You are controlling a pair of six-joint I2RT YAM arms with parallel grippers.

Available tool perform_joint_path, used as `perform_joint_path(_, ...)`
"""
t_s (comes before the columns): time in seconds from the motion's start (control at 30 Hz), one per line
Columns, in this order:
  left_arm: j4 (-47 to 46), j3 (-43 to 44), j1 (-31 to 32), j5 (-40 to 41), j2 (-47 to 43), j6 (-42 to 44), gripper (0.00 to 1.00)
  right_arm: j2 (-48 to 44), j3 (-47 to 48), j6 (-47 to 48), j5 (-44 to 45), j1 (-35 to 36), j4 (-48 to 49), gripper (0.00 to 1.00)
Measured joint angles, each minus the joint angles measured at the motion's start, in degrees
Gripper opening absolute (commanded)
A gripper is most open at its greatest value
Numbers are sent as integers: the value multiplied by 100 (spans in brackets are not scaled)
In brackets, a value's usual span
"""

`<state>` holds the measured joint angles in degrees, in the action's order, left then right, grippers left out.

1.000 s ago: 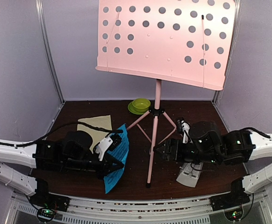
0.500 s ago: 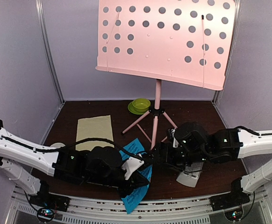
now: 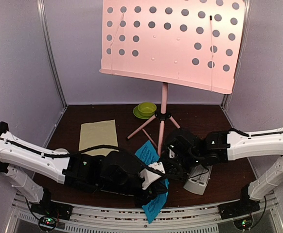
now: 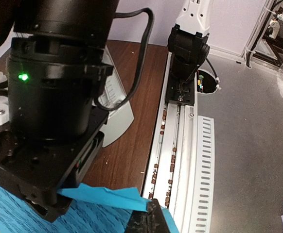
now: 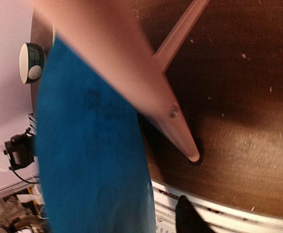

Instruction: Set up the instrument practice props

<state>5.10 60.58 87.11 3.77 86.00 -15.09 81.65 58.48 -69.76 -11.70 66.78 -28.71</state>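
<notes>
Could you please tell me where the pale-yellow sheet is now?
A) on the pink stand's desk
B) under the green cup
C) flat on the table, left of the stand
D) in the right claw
C: the pale-yellow sheet lies flat on the table, left of the pink stand.

White arm links (image 3: 29, 155), black joints (image 3: 107, 170), black cables (image 4: 149, 39), green light (image 4: 22, 76)

Pink tripod music stand (image 3: 164, 104): one.
Sheets: two, namely one blue sheet (image 3: 153, 211) and one pale-yellow sheet (image 3: 98, 136).
White pyramid metronome (image 3: 200, 182): one.
Green cup (image 3: 147, 107): one.
Green saucer (image 3: 139, 114): one.
Small white-and-black bowl (image 5: 32, 62): one.
Robot arms: two, counted as left arm (image 3: 29, 155) and right arm (image 3: 258, 141).
</notes>
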Motion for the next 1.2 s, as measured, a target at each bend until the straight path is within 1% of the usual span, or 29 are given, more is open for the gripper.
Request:
perform_joint_path(0.1, 216, 188, 0, 0, 44, 111, 0, 20, 74, 98, -98, -39, -90, 14)
perform_joint_path(0.13, 291, 243, 0, 4, 46, 129, 7, -2, 83, 120, -116, -55, -94, 10)
perform_joint_path(0.17, 402, 306, 0, 13, 46, 129, 15, -39, 79, 155, -136, -70, -90, 7)
perform_joint_path(0.2, 472, 352, 0, 33, 44, 129, 25, -85, 74, 201, -140, -74, -83, 5)
perform_joint_path(0.23, 555, 376, 0, 57, 33, 96, 36, -155, 59, 223, -146, -87, -33, 4)
perform_joint_path(0.27, 610, 372, 0, 90, 2, 81, 45, -249, 37, 273, -155, -94, 39, 3)
perform_joint_path(0.3, 667, 328, 0, 136, -68, -9, 51, -369, 11, 334, -160, -98, 133, 2)
perform_joint_path(0.37, 669, 59, 0, 245, -363, -192, 60, -612, -44, 468, -168, -98, 361, 2)
perform_joint_path(0.43, 702, -271, 0, 391, -785, -367, 67, -898, -125, 634, -177, -98, 621, 3)
perform_joint_path(0.5, 684, -743, -7, 592, -1440, -649, 74, -1263, -299, 817, -188, -98, 975, 3)
perform_joint_path(0.57, 649, -1244, -35, 802, -2221, -944, 84, -1672, -549, 973, -221, -98, 1394, 4)
perform_joint_path(0.6, 640, -1471, -61, 905, -2618, -1084, 86, -1891, -699, 1032, -238, -98, 1613, 4)
perform_joint_path(0.73, 511, -2284, -166, 1270, -4033, -1679, 90, -2793, -1460, 1298, -247, -81, 2649, 5)
perform_joint_path(0.87, 334, -2758, -199, 1462, -4806, -2085, 92, -3381, -2076, 1631, -291, -15, 3504, 7)
perform_joint_path(1.0, 81, -2872, -205, 1456, -4830, -2288, 92, -3515, -2236, 1965, -446, 118, 3952, 7)
perform_joint_path(1.2, -330, -2863, -205, 1318, -4229, -2465, 93, -3296, -2118, 2483, -693, 629, 4312, 7)
